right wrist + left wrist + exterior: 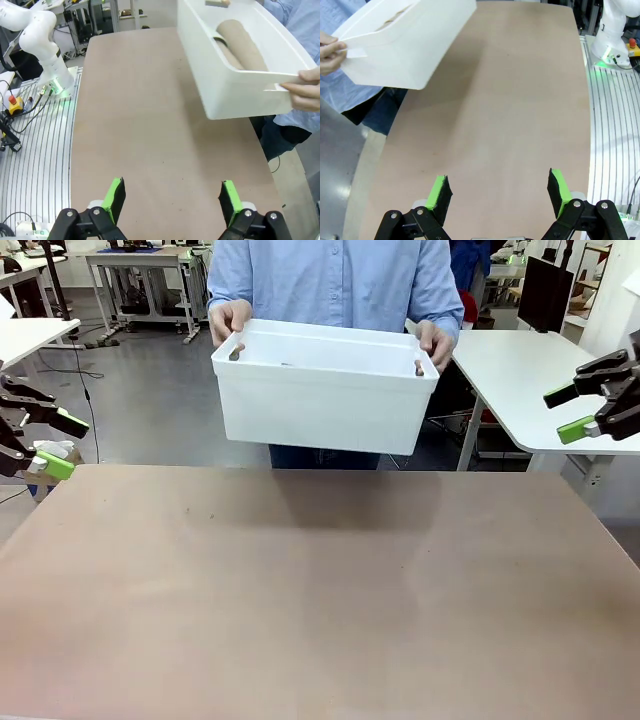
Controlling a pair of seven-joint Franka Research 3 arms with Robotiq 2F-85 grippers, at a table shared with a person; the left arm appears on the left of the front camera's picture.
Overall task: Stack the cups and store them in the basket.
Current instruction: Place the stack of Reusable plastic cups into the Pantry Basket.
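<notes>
A person at the far side holds the white basket point(320, 400) by both end handles, lifted above the table's far edge. The basket point(235, 85) shows tan-brown cups point(240, 45) lying on their sides inside it. From the left wrist the basket point(405, 45) hangs tilted over the table's far corner, a hand point(330, 47) on its rim. My left gripper point(52, 445) hangs open off the table's left side with nothing in it. My right gripper point(568, 412) hangs open off the right side, also holding nothing. The mint green cup is out of view.
The brown tabletop point(320, 590) spreads wide below the basket. A white side table point(540, 380) stands at the back right. The other arm's white base point(45, 50) stands on a ribbed metal plate beside the table.
</notes>
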